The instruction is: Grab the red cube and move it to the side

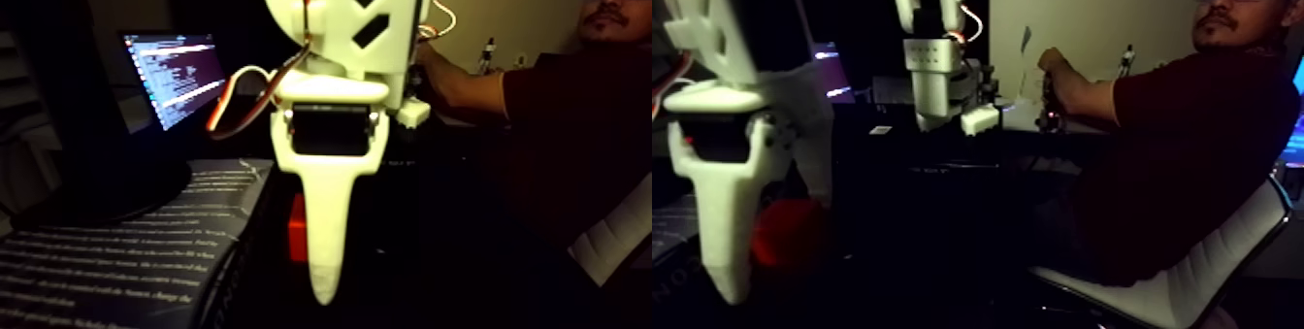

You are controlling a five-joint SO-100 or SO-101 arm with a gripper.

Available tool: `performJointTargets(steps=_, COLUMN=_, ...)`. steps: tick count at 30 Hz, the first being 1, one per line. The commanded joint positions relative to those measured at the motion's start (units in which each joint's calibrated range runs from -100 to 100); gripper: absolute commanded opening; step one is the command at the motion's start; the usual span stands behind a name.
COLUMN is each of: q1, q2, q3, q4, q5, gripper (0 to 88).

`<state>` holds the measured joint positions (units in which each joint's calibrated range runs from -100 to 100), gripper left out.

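A dark table [437, 255] carries the red cube [296, 241] beside a printed sheet [107, 255].

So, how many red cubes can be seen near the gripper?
1. The picture is a side-by-side pair showing the same red cube twice: left half, just behind the white gripper finger; right half, blurred beside it. More could be hidden in the dark.

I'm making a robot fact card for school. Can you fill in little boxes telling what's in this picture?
robot hand: white hand, finger pointing down, close to the camera
red cube: red cube low behind the finger, partly hidden
holding cube: cannot tell, only one finger shows clearly
surface: dark table
paper: printed sheet at lower left
screen: laptop lit up with text, at left
person: person in a dark red shirt sitting at right, arm stretched toward the arm's base
lighting: dim room
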<state>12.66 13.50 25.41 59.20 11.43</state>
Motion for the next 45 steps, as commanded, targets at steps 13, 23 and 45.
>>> performJointTargets(steps=13, q1=1.9, q2=-0.5, q3=-2.0, q4=-1.0, q5=-0.2, gripper=38.2)
performJointTargets(steps=23, q1=1.6, q2=-0.5, q3=-1.7, q4=-1.0, q5=-0.3, gripper=16.0)
performJointTargets(steps=45, q1=-0.3, q2=-9.9, q3=-1.1, q4=8.2, q5=-0.3, gripper=10.0)
